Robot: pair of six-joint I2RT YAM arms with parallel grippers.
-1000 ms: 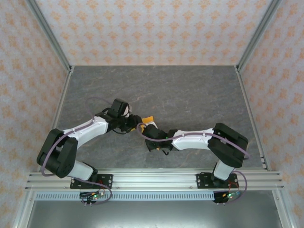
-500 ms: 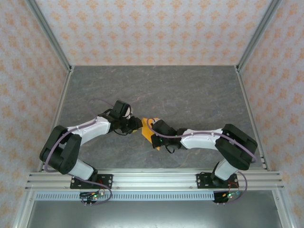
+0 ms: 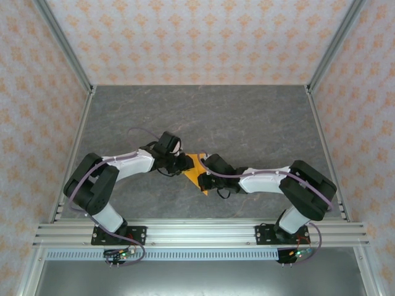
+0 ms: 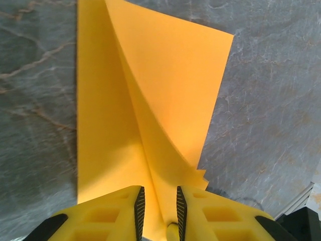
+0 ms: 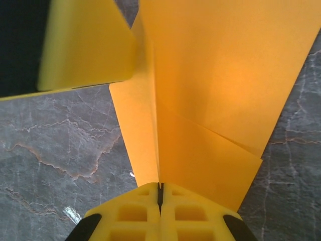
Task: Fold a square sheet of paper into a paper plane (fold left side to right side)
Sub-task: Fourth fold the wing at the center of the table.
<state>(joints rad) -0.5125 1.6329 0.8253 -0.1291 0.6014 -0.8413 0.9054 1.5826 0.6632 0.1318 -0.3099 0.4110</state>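
Observation:
The square sheet of paper (image 3: pixel 196 171) is bright orange and lies creased into a pointed, paper-plane-like wedge at the table's middle. My left gripper (image 3: pixel 185 165) meets it from the left. In the left wrist view the paper (image 4: pixel 165 75) has a raised flap whose crease runs between the left gripper's (image 4: pixel 158 203) jaws, which stand narrowly apart around it. My right gripper (image 3: pixel 204 174) comes from the right. In its wrist view the right gripper (image 5: pixel 160 190) is shut on the centre crease of the paper (image 5: pixel 215 90), and one left finger (image 5: pixel 85 45) shows at the top left.
Grey marble-patterned tabletop (image 3: pixel 247 117) spreads around the paper. Aluminium frame posts and patterned walls close in the sides and back. A metal rail (image 3: pixel 197 233) carrying both arm bases runs along the near edge.
The left arm has moved right and the right arm's elbow has swung right. The left jaws have narrowed. More of the orange paper shows between the grippers, as a pointed triangle.

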